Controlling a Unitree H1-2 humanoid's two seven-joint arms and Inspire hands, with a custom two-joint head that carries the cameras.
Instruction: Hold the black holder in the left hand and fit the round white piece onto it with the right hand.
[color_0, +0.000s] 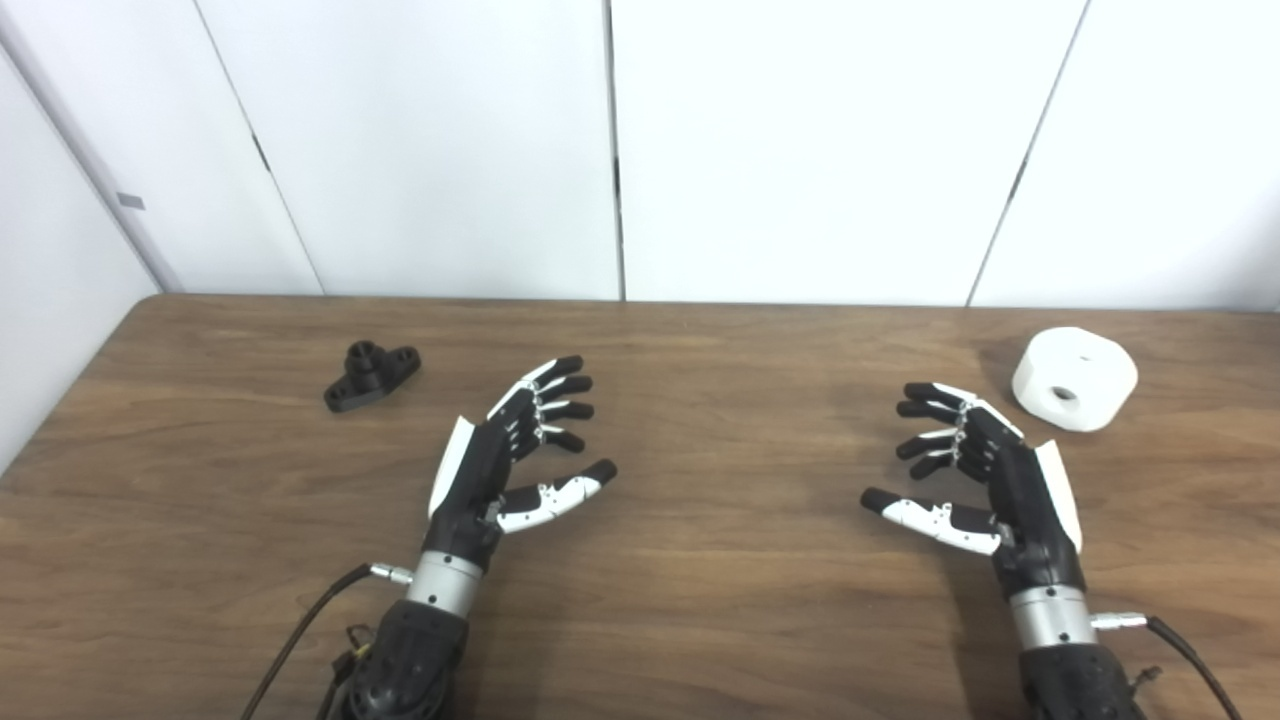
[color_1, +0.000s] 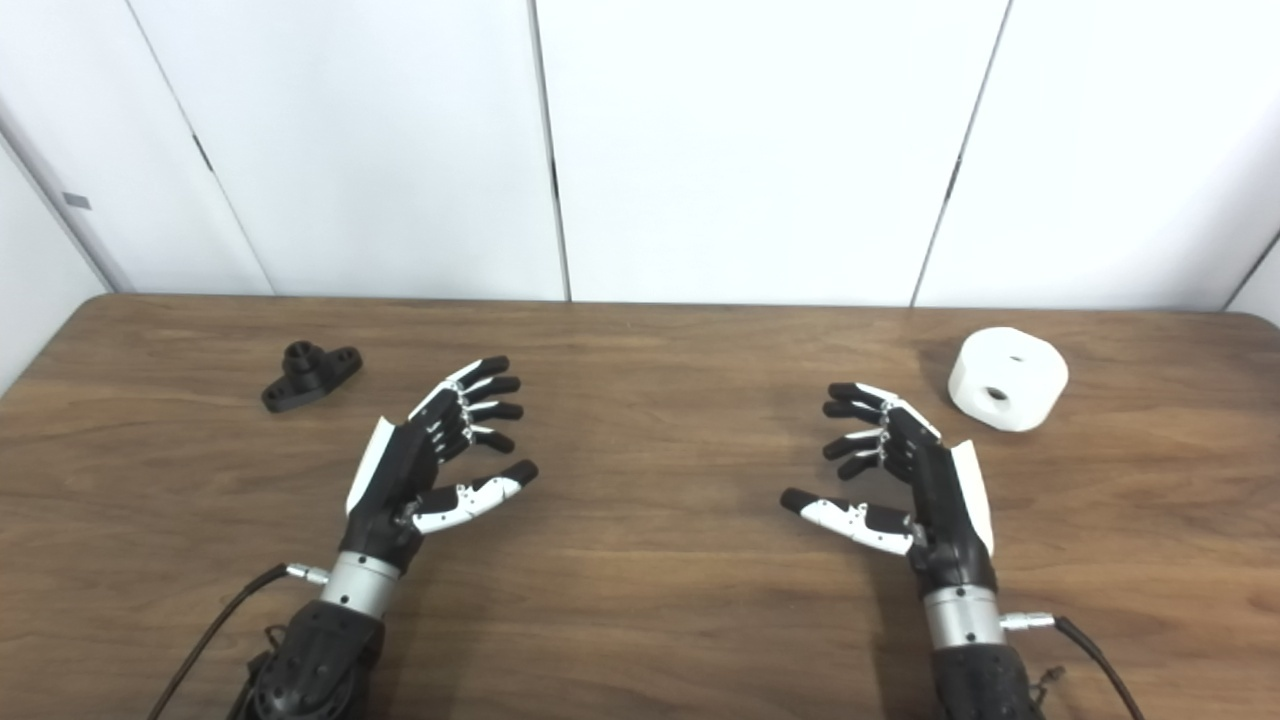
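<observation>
Panels (color_0: 800, 150) of plain white wall stand behind the work area, divided by dark vertical seams. Below them a wooden table (color_0: 700, 600) with brown grain fills the lower part of both views, its far edge running along the foot of the wall.

Left hand (color_0: 500, 460) — arm entering from the bottom left, palm turned inward toward the centre. Its fingers (color_0: 560, 385) are spread and lightly curled, the thumb held apart beneath them; nothing is between them. A black cable (color_0: 300, 630) leaves the wrist and runs toward the bottom edge.

Right hand (color_0: 985, 470) — arm entering from the bottom right, palm likewise facing inward, mirroring the other. Its fingers (color_0: 925, 410) are apart and slightly bent, thumb extended toward the centre, holding nothing. A cable exits its wrist too.

Round white piece (color_0: 1075, 378) rests on the table at the far right, just beyond and to the right of the right hand, not touching it. It lies tilted, a dark bore showing on the face turned toward the camera.

Black holder (color_0: 371, 375) sits on the table at the far left, beyond and to the left of the left hand, well apart from the white piece. It shows a flat base with a short raised collar in the middle. Nothing lies between either hand and its nearest part.
</observation>
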